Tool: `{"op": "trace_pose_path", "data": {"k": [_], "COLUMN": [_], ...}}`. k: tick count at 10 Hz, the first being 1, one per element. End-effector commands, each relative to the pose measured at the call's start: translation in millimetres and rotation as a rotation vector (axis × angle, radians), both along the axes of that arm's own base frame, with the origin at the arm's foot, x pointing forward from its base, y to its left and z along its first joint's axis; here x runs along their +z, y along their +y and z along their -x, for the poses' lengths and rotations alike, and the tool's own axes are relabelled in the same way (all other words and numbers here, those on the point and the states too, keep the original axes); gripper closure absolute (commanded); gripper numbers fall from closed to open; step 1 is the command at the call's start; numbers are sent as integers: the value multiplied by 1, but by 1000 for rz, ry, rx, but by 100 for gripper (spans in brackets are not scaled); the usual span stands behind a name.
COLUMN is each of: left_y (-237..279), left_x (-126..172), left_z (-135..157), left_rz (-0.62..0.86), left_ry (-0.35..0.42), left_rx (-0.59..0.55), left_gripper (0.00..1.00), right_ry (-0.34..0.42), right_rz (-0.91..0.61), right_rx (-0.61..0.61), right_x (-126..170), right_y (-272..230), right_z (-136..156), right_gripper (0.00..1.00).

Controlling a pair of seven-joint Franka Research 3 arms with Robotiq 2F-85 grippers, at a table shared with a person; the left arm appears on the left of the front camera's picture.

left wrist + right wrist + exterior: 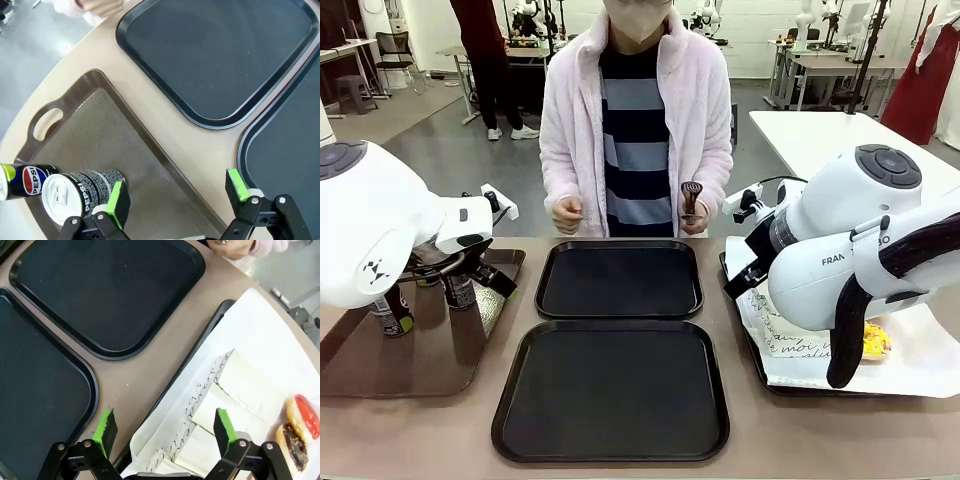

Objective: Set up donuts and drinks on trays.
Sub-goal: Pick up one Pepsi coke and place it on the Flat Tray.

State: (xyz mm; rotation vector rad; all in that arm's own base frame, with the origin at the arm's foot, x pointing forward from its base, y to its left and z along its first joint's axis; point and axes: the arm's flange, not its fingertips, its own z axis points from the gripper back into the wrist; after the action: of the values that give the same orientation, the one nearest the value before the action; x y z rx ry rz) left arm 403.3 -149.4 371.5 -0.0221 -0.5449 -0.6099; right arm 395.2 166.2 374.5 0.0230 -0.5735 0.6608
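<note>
Two black trays lie bare mid-table, a far one (620, 280) and a near one (610, 392). In the left wrist view my left gripper (177, 195) stands open over the inner rim of a glossy brown tray (100, 125). Its left pad (118, 199) is right beside a dark can (87, 189). A second can (27, 180) stands behind that one. My right gripper (165, 430) is open above the edge of a paper-lined tray (200, 365), over white boxes with black script (235, 400). A red-iced donut (304, 416) and a chocolate donut (292, 441) lie beyond them.
A person in a pink jacket stands at the far edge with both hands near the far tray and a small brown object (691, 196) in one hand. The brown tray (430, 350) fills the left side. The paper-lined tray (910, 370) fills the right.
</note>
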Motion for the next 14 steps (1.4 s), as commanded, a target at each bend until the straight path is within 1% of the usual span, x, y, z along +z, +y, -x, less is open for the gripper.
{"op": "trace_pose_path", "data": {"k": [1,8,9,10,11,12,13,14], "left_y": [0,0,10,19,29,38,49,56], "left_x": [0,0,16,29,41,55,63,67], "left_z": [0,0,13,35,66,86,117,135], "left_rz": [0,0,-31,-92,-92,-94,-115,-124], "left_ry": [-1,0,38,51,132,186,208,218], "left_rx": [0,0,-133,-153,-165,-192,-218,-244], "left_gripper": [0,0,0,0,0,0,0,0], "right_ry": [0,0,37,117,194,212,226,226], "right_rz": [0,0,40,78,121,173,221,250], "right_rx": [0,0,-20,-23,-5,22,60,70], "right_x": [0,0,19,35,47,61,68,70], "right_y": [0,0,0,-5,-7,-7,-8,-12], "right_z": [0,0,15,36,62,87,118,138], "right_gripper": [0,0,0,0,0,0,0,0]}}
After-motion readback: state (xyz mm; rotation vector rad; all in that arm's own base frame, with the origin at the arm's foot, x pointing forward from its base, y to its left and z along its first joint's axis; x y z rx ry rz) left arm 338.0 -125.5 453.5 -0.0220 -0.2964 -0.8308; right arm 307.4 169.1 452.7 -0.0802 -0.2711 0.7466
